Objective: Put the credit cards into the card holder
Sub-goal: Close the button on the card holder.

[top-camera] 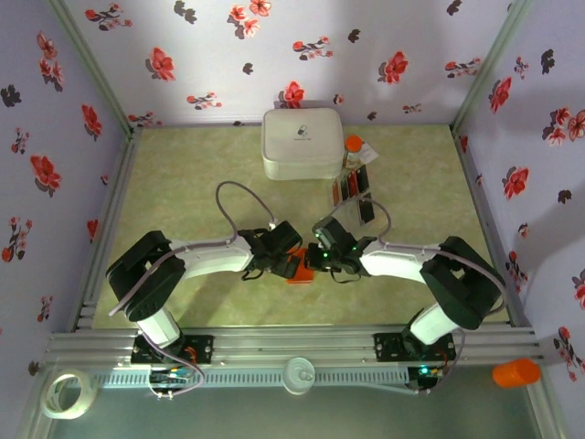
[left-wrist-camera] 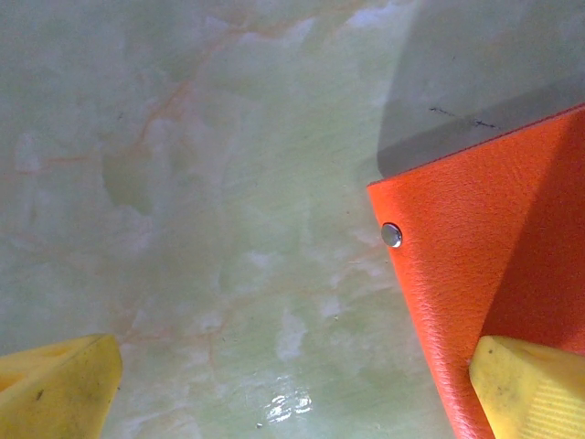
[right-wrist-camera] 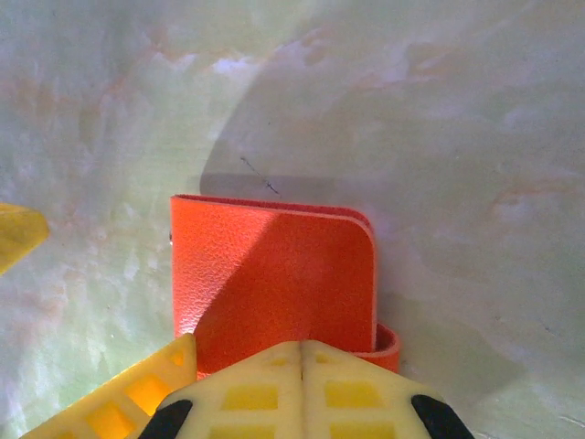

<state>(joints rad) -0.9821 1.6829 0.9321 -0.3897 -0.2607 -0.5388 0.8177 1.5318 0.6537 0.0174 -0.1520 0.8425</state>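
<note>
Card holder (top-camera: 299, 270) is seen lying on the green table (top-camera: 183, 183), near centre, between the two gripper heads. It is folded shut, orange side up.

Left gripper (left-wrist-camera: 294, 361) is held wide open, low over the table. One yellow finger (left-wrist-camera: 535, 389) is placed over the holder's edge and the other is set well off to the side above bare table, so nothing is clamped. A metal snap stud (left-wrist-camera: 391, 235) is visible near the holder's corner.

Right gripper (right-wrist-camera: 302, 352) is almost closed, fingertips nearly together, and positioned over the holder's near edge. Whether any orange material is pinched can't be told. A small orange loop (right-wrist-camera: 388, 344) is seen just beside those fingertips.

Credit cards (top-camera: 355, 189) are found in a red-and-black cluster further back, just right of the white case (top-camera: 303, 144), well apart from the holder and from both grippers
</note>
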